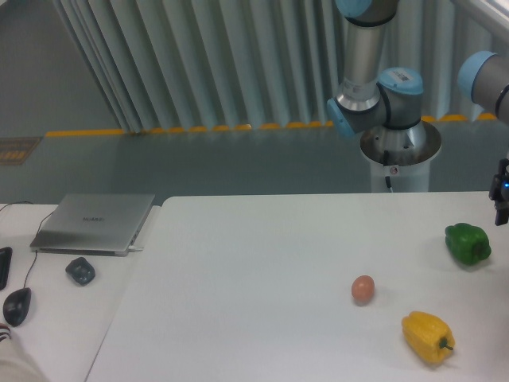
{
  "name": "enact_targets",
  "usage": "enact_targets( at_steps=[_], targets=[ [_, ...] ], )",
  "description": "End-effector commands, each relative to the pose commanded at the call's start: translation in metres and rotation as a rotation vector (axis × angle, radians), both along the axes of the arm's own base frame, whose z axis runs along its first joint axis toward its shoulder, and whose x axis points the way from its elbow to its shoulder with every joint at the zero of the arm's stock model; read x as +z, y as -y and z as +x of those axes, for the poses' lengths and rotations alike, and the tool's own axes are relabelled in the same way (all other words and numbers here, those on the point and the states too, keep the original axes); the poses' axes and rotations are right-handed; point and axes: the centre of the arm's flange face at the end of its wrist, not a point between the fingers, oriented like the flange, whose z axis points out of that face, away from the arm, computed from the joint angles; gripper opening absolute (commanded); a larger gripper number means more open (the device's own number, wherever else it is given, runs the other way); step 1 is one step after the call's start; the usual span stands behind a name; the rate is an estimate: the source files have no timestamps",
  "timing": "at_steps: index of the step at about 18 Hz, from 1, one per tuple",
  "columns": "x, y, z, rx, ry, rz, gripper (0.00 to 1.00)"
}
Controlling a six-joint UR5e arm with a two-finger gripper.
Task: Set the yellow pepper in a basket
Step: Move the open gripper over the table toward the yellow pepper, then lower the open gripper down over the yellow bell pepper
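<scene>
Hanging at the right edge, my gripper [502, 199] is cut off; jaws' state unclear. Yellow pepper [427, 337] lies near the egg [363, 289].

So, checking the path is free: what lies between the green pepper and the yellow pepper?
Nothing: in the fixed camera view only bare white table separates the glossy green bell pepper from the glossy yellow bell pepper.

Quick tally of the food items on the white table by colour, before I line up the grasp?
Yellow: 1, the yellow pepper
Green: 1, the green pepper
Brown: 1, the egg
Total: 3
No basket shows in this view.
</scene>
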Motion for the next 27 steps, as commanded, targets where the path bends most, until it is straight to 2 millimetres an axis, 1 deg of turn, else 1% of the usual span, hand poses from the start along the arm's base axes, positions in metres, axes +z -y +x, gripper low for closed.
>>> enact_targets(
  at_steps=[2,3,7,8,9,10,11,12,15,16,17,18,19,20,22,24,25,27],
  targets=[
    [0.0,0.0,0.001,0.002,-0.001,-0.001,1.0],
    [-0.001,-0.004,0.005,-0.003,0.003,-0.001,1.0],
    [0.0,-0.032,0.033,0.0,-0.023,0.019,1.0],
    [-0.005,-0.042,0.041,0.005,-0.038,0.029,1.0],
    [-0.012,-0.043,0.044,0.024,-0.036,0.033,1.0],
    [-0.018,-0.045,0.049,0.056,-0.032,0.037,1.0],
    [-0.027,-0.049,0.058,0.121,-0.029,0.045,1.0],
    [-0.029,-0.055,0.065,0.187,-0.033,0.057,1.0],
    [-0.039,-0.08,0.094,0.405,-0.023,0.07,1.0],
    [-0.046,-0.086,0.1,0.457,-0.018,0.072,1.0],
    [-0.046,-0.091,0.105,0.501,-0.019,0.085,1.0],
    [-0.045,-0.093,0.104,0.549,-0.022,0.098,1.0],
    [-0.045,-0.1,0.112,0.608,-0.02,0.113,1.0],
    [-0.045,-0.103,0.115,0.633,-0.02,0.12,1.0],
    [-0.054,-0.116,0.124,0.696,-0.011,0.131,1.0],
    [-0.055,-0.125,0.132,0.773,-0.008,0.158,1.0],
    [-0.06,-0.129,0.135,0.79,-0.005,0.156,1.0],
    [-0.061,-0.13,0.137,0.806,-0.003,0.157,1.0]
  ],
)
